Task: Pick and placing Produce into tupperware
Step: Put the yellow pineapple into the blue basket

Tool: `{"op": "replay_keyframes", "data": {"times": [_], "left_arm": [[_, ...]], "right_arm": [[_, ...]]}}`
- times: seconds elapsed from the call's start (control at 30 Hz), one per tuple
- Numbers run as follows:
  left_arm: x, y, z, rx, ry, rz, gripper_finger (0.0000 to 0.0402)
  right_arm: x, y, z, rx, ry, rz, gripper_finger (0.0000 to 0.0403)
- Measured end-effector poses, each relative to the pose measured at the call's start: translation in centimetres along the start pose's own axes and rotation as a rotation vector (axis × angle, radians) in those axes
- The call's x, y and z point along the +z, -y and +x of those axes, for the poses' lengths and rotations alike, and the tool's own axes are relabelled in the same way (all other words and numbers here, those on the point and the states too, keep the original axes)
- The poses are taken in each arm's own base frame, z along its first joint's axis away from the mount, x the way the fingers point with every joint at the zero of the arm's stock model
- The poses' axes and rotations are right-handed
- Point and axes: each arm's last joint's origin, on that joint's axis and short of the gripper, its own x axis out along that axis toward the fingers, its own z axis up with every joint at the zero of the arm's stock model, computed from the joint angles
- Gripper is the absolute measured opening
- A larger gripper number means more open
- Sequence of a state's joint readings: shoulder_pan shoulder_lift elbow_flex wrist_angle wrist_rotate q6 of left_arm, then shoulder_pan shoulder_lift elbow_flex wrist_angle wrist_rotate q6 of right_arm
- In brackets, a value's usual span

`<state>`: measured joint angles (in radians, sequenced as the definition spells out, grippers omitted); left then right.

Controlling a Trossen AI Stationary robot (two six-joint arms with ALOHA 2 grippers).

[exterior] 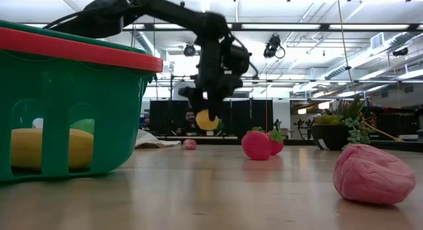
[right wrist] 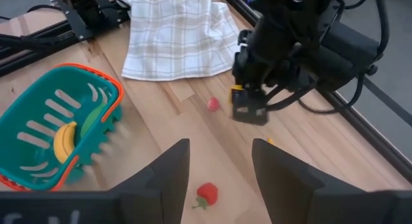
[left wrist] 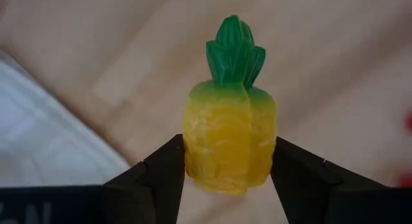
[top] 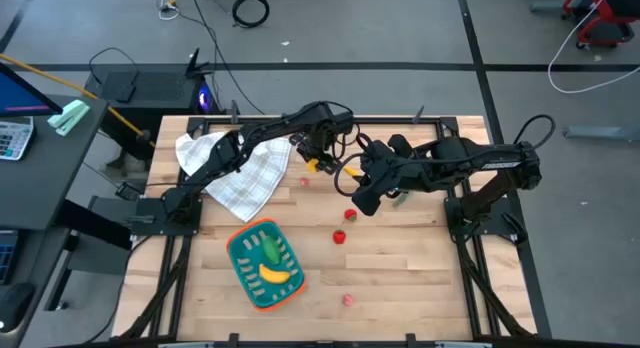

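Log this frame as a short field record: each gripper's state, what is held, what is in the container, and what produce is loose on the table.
left gripper: shut on toy pineapple, held above the table near the checked cloth
right gripper: open, empty, over mid-table
container: teal basket with orange rim, holds a banana and a green vegetable
loose produce: strawberry at mid-table, red piece beside it, pink piece near the front edge, small pink piece by the cloth
stage: pineapple lifted, not yet in the basket
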<state>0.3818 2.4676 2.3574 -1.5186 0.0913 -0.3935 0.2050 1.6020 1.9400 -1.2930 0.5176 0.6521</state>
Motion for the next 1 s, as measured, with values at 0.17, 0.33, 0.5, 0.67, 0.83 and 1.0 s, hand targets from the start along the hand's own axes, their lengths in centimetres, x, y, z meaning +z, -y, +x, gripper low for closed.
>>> {"op": "replay_keyframes", "data": {"times": [0.17, 0.33, 0.5, 0.67, 0.83, 1.0], "left_arm": [[-3.1, 2.5, -1.9, 0.004, -0.026, 0.187, 0.0209], [-6.3, 5.5, -4.7, -0.047, 0.021, 0.303, 0.0212], [-9.8, 7.8, -7.8, -0.079, 0.088, 0.39, 0.0208], [-13.0, 9.0, -10.0, -0.103, 0.127, 0.459, 0.0216], [-16.0, 8.2, -10.2, -0.085, 0.081, 0.409, 0.0214], [-19.9, 5.8, -8.0, -0.004, -0.05, 0.295, 0.0211]], "right_arm": [[0.0, 0.0, 0.0, -0.004, 0.003, 0.001, 0.0178], [0.0, 0.0, 0.0, -0.004, 0.003, 0.002, 0.0178], [0.0, 0.0, 0.0, -0.004, 0.003, 0.001, 0.0178], [0.0, 0.0, -0.1, 0.006, 0.002, 0.002, 0.0178], [-1.1, -0.1, -0.4, 0.014, -0.092, -0.048, 0.0175], [-2.9, -0.1, -1.3, -0.048, -0.195, -0.059, 0.0166]]}}
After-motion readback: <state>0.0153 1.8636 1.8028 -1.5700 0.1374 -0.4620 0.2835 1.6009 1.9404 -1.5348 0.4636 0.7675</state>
